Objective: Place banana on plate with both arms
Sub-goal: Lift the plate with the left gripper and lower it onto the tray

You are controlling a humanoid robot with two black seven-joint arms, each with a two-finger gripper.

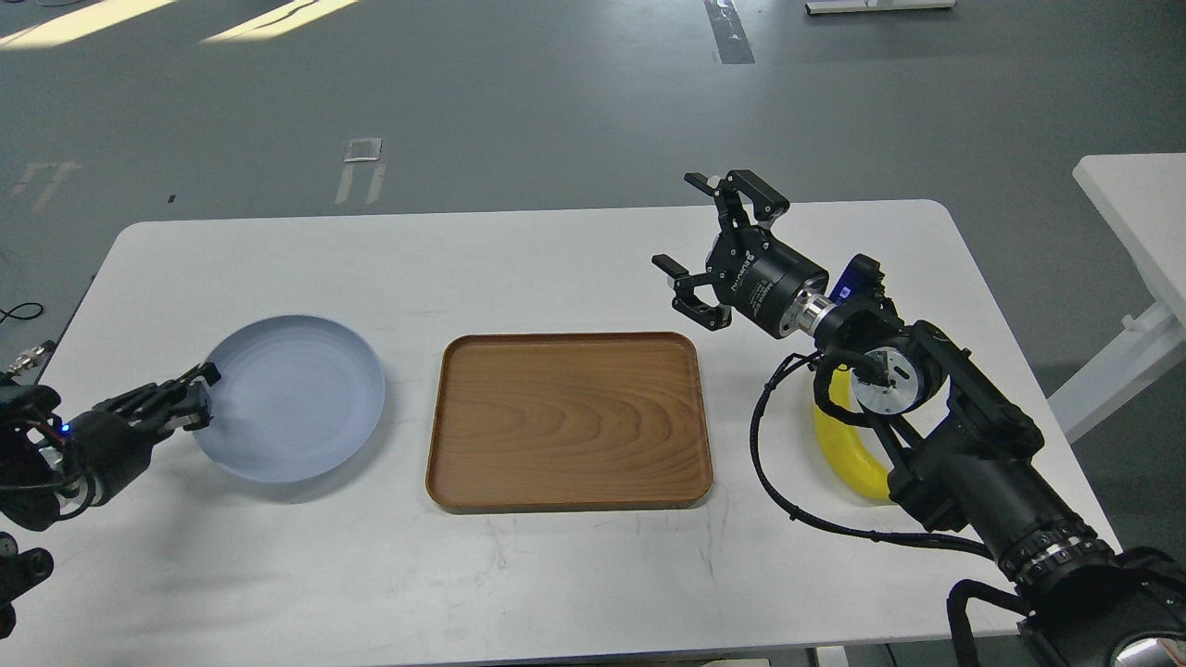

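Observation:
The pale blue plate [296, 398] is on the left side of the white table. My left gripper [193, 400] is at its left rim and shut on that rim. The yellow banana [848, 459] lies on the table at the right, partly hidden behind my right arm. My right gripper [676, 222] is open and empty, held above the table just beyond the back right corner of the wooden tray, well up and left of the banana.
A brown rectangular wooden tray [569, 421] sits in the middle of the table [519, 269], between plate and banana. My right arm's cable loops down to the tabletop right of the tray. A second white table [1135, 213] stands at the far right.

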